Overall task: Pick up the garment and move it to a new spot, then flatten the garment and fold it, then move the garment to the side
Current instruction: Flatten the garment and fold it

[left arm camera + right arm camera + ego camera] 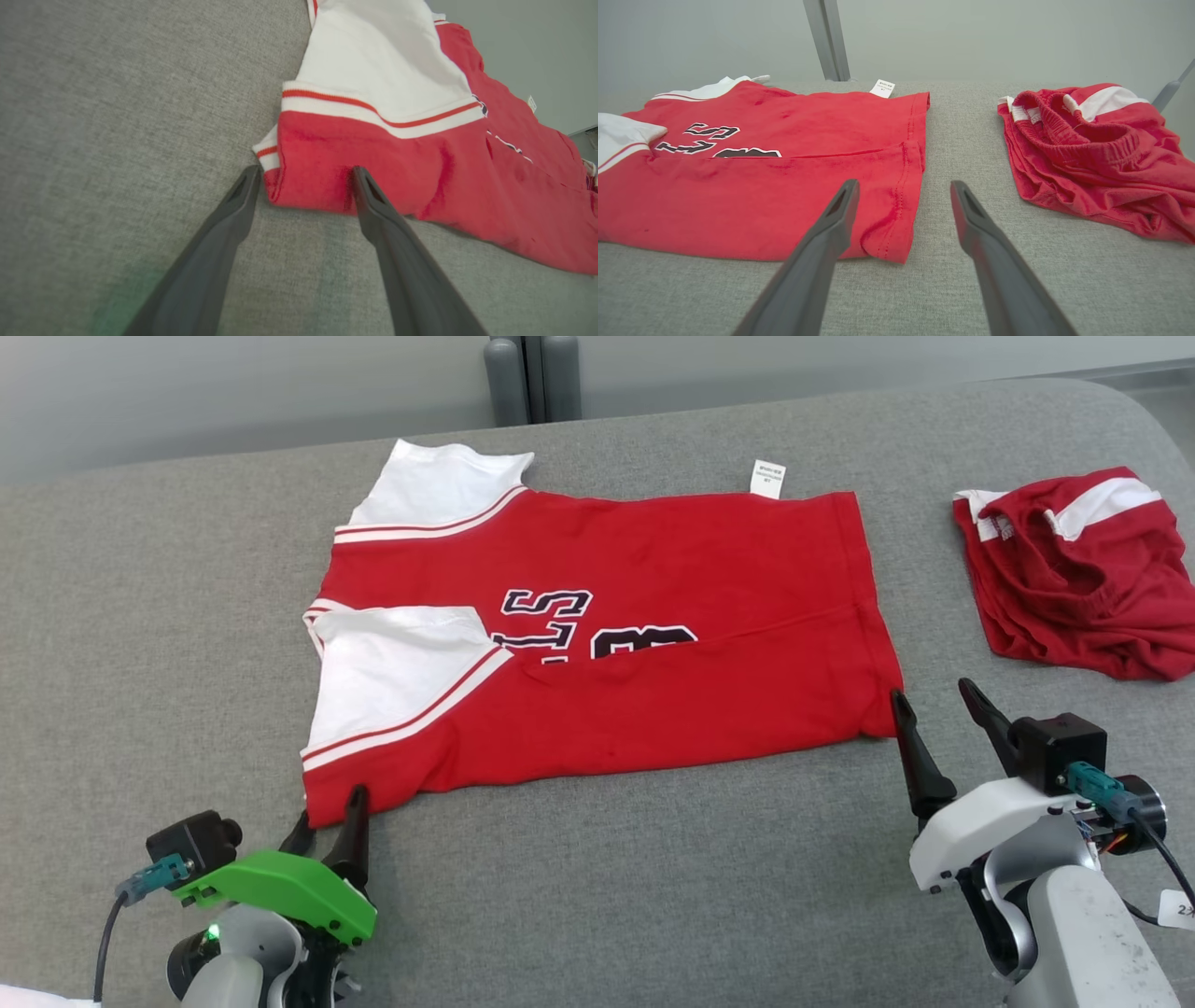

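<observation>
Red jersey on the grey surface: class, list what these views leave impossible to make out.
- Jersey lettering: head view, lower half hidden under the folded-over cloth.
- White label: head view, print too small.
- Red shorts: head view, cut off by the right edge.

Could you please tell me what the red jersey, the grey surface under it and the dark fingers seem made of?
Red jersey: soft matte knit, probably cotton or a blend; it creases and has stitched hems.
Grey surface: matte woven cloth, upholstery-like; a fine flecked weave shows.
Fingers: smooth, dull-sheen dark grey, likely moulded plastic, though coated metal is possible.
</observation>
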`<state>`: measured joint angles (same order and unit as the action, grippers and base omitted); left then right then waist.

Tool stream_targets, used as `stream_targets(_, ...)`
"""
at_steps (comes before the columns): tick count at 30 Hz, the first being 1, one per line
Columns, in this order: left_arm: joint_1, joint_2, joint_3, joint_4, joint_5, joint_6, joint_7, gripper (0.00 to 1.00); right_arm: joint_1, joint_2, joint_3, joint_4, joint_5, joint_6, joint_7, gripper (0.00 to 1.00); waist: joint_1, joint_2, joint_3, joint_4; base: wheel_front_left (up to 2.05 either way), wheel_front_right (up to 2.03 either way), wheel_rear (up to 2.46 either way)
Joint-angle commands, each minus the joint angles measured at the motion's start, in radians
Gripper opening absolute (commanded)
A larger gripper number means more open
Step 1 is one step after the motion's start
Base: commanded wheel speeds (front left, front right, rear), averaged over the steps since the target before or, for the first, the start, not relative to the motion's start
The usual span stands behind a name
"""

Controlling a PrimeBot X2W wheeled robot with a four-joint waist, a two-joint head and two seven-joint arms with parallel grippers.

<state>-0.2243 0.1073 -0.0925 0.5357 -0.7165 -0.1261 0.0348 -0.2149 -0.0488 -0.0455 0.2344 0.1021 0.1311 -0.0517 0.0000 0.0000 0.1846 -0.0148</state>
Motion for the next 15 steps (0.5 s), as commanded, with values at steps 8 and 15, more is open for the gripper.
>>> stream_targets(8,-0.06,-0.011,0.0,-0.003,-0.057,-0.004,-0.034,0.0,-0.03,-0.003,0.002,0.029,-0.002,-0.001,0.02,1.0,0.0,0.0,0.029,-0.001,0.0,0.0,0.0)
stream_targets(15,-0.076,0.007,-0.033,-0.054,-0.036,-0.006,-0.115,0.0,-0.074,-0.004,-0.003,0.12,0.029,-0.001,0.037,1.0,0.0,0.0,0.037,0.011,0.0,0.0,0.0)
